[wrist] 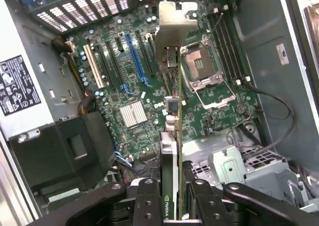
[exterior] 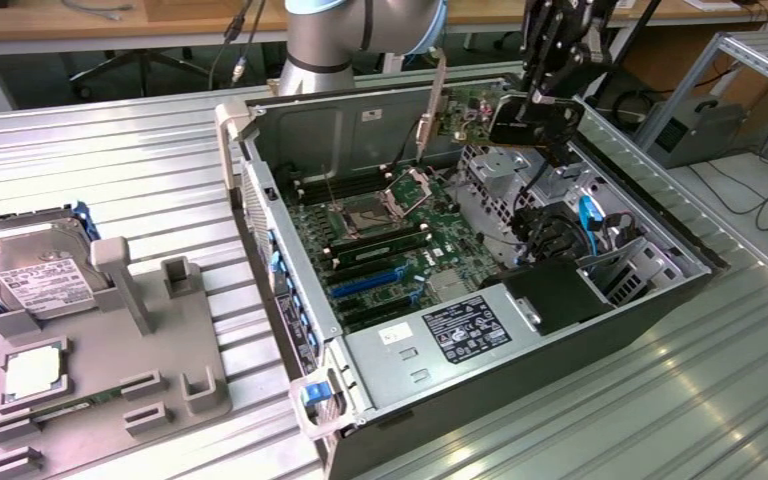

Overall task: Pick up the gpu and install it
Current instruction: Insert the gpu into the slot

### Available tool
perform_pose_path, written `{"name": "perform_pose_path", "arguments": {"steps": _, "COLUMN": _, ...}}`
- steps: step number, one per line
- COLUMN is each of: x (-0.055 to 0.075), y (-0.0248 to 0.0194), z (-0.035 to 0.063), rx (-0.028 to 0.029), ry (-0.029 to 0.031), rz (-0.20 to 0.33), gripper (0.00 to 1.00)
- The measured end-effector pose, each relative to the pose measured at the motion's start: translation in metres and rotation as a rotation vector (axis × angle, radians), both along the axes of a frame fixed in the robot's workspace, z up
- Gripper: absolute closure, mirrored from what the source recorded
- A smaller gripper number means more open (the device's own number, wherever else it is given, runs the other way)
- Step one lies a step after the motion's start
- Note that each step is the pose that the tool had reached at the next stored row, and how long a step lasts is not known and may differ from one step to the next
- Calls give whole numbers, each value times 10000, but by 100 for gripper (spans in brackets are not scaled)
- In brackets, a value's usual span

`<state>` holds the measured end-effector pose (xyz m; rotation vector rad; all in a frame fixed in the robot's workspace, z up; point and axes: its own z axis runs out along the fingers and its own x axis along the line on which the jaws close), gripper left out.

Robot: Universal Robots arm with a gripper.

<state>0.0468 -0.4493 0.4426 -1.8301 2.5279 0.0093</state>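
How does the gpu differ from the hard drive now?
The gpu is clamped in the gripper over the motherboard; the hard drive rests on the grey fixture outside the case, at the exterior view's left. The gpu is a thin edge-on card with a metal bracket; the hard drive is a thicker silver block with a white label. Both are rectangular parts.

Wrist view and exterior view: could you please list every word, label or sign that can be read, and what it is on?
"NVIDIA", green, partly cut off at the picture's edge: on the gpu held in the gripper.
Black label on the power supply: too small to read.
White label on the hard drive: too small to read.
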Motion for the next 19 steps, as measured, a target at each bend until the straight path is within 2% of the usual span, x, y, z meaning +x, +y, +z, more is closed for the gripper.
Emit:
{"name": "perform_pose_path", "arguments": {"steps": 3, "x": 0, "y": 4, "z": -1, "rx": -1, "ry": 0, "rz": 560, "gripper": 73}}
{"name": "perform_pose_path", "arguments": {"steps": 6, "x": 0, "y": 11, "z": -2, "rx": -5, "ry": 0, "rz": 1382, "gripper": 73}}
{"name": "perform_pose_path", "arguments": {"steps": 11, "x": 1, "y": 21, "z": -3, "rx": -14, "ry": 0, "rz": 2117, "gripper": 73}}
{"name": "perform_pose_path", "arguments": {"steps": 19, "x": -4, "y": 26, "z": -2, "rx": -16, "ry": 1, "rz": 2247, "gripper": 73}}
